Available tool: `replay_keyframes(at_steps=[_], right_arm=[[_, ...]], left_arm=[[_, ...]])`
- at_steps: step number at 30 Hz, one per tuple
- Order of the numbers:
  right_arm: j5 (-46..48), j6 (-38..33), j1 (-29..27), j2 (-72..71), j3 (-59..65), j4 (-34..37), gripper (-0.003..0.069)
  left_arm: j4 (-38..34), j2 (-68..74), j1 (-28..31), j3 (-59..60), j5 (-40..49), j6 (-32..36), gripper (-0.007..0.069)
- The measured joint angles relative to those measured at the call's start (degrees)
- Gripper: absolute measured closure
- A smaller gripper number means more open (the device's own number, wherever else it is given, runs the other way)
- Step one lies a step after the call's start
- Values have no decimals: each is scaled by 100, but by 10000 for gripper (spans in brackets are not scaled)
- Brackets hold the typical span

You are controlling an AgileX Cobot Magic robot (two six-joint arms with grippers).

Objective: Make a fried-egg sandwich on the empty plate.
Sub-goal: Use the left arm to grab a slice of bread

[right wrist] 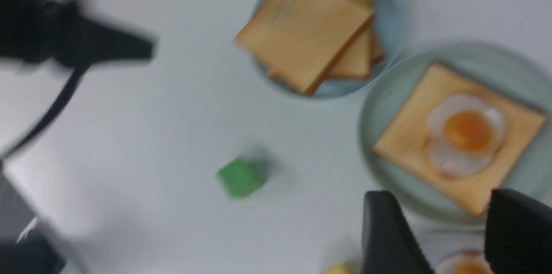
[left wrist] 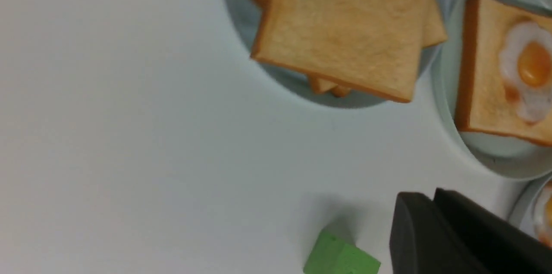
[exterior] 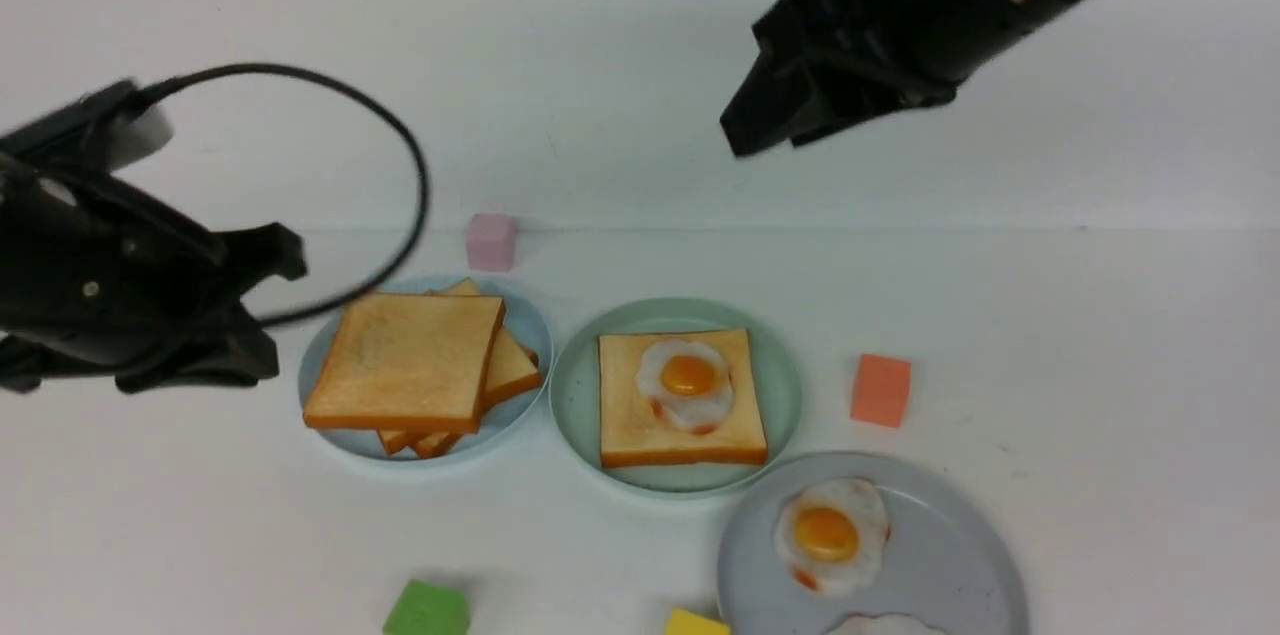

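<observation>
On the round mint-green plate [exterior: 575,395], mid-table, you have one square golden toast slice [exterior: 640,425] carrying the white fried egg [exterior: 688,380], centred for capping. Right gripper [exterior: 765,130] hangs high, jaws apart, empty. Left gripper [exterior: 283,310] sits beside the toast pile [exterior: 405,360]; its jaws shut.

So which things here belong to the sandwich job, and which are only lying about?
Belong: round mint-green plate, square golden toast slice on it, white fried egg on that slice, toast pile on pale blue plate.
Lying about: pink cube, orange cube, green cube, yellow block, grey plate with spare eggs.
</observation>
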Motion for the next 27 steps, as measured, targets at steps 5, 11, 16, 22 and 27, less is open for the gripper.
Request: replay_keyframes(at_steps=[5,11,16,22,27], right_arm=[[-291,-331,531,-479,1208,112,360],[-621,-448,1182,-843,2147,140,363],[-665,-462,1373,-879,2342,161,363],[-695,-462,1373,-885,2341,161,363],[-713,-462,1373,-891,2341,161,363]], left_arm=[[-1302,780,672,-7,-43,1219,430],[-2336,1776,997,-30,-404,2380,220],[-3162,2449,999,-140,-592,3379,143],[-4049,2853,999,-229,-682,4175,140],[-4177,3020,999,-240,-693,4403,191]])
